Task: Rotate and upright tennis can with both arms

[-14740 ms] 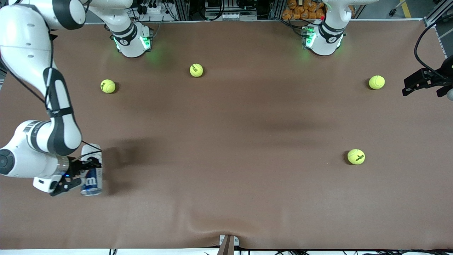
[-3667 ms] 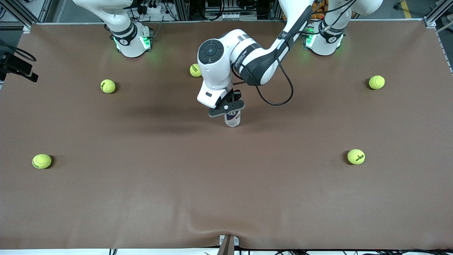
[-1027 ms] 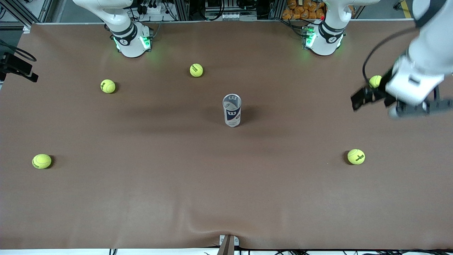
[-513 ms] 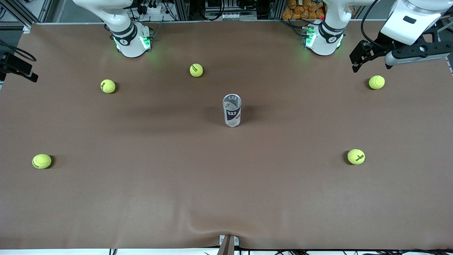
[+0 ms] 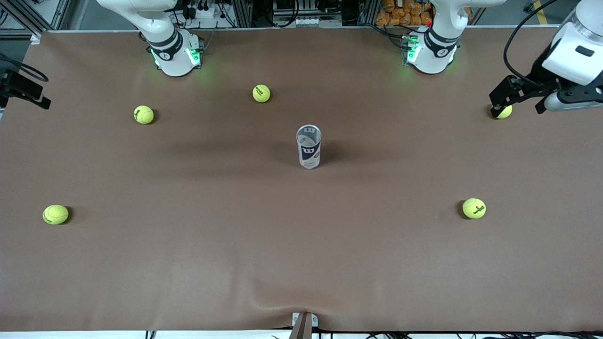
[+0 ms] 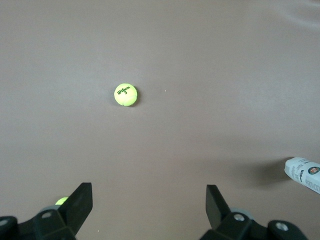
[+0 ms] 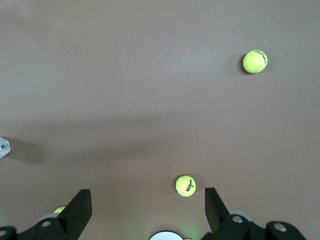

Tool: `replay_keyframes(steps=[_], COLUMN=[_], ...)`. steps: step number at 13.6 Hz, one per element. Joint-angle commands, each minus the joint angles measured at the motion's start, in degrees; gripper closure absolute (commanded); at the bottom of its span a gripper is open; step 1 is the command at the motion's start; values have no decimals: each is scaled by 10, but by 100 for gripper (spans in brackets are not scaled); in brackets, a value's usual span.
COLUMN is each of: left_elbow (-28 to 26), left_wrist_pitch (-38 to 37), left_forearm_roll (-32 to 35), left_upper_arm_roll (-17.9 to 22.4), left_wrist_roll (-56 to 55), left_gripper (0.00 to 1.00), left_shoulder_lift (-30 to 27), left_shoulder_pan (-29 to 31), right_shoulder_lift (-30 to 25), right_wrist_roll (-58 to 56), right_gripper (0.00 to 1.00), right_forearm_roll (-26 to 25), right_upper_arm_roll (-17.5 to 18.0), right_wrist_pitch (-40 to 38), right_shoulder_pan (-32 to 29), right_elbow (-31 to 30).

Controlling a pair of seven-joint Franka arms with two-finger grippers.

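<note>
The tennis can (image 5: 309,147), white and clear with a navy band and a white "W", stands upright on the brown table's middle with no gripper touching it. Its edge shows in the left wrist view (image 6: 304,175) and the right wrist view (image 7: 2,147). My left gripper (image 6: 148,202) is open and empty, up in the air over the left arm's end of the table. Its hand shows in the front view (image 5: 567,77), over a tennis ball (image 5: 504,112). My right gripper (image 7: 147,210) is open and empty, high over the right arm's end; the right arm waits.
Several yellow-green tennis balls lie scattered on the table: one (image 5: 261,93) near the bases, one (image 5: 143,114) and one (image 5: 55,214) toward the right arm's end, two (image 5: 474,208) toward the left arm's end. My right gripper (image 5: 23,89) sticks in at the right arm's end.
The left arm let go of the can at the table's middle and swung away to its own end, where its hand now partly covers a ball. The can has been turned upright.
</note>
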Motion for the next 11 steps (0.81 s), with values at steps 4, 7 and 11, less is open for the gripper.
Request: replay_keyframes(steps=[4,7,11], left_elbow=[11,11,2], left_wrist_pitch=[-9,-9,-11], left_forearm_roll=[0,0,0], left_upper_arm_roll=[26,48,68], left_wrist_roll=[57,73,92], left_gripper=[0,0,0], left_shoulder_lift=[7,6,4], left_shoulder_pan=[1,3,3], right_shoulder_lift=[-1,-1,-1], right_wrist_roll=[10,10,10], right_gripper=[0,0,0], right_forearm_roll=[5,6,6], right_upper_arm_roll=[6,6,6], right_wrist_pitch=[-4,-5,-5], right_shoulder_pan=[-6,-6,-5], right_elbow=[3,3,3])
